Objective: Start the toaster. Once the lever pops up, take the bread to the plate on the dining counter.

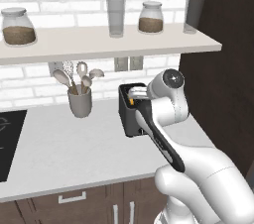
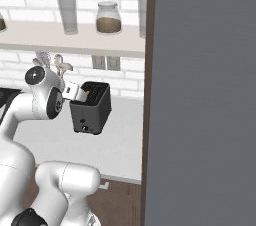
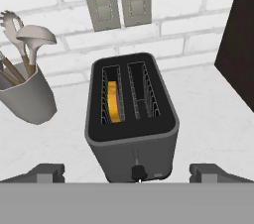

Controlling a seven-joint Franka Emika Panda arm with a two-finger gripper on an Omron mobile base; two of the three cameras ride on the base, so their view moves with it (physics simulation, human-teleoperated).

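Observation:
The toaster [image 3: 131,136], dark grey with a black top, stands on the grey counter [image 1: 64,148] by the brick wall. The bread [image 3: 114,101] sits upright in its left slot, showing as a golden-orange edge. A small black lever knob [image 3: 138,171] sits low on the toaster's front. My gripper [image 3: 128,173] hovers above and in front of the toaster, open, its fingertips [image 3: 47,173] set wide on either side of the front with nothing between them. From the base, my arm covers much of the toaster [image 1: 126,116] [image 2: 92,112]. The plate and the dining counter are out of view.
A grey utensil cup [image 1: 80,103] [image 3: 25,96] stands left of the toaster. Overhead, a shelf [image 1: 99,44] carries jars and glasses. Two wall outlets [image 3: 119,0] sit behind. A tall dark cabinet [image 1: 218,69] closes the right side. A black cooktop [image 1: 7,139] lies far left.

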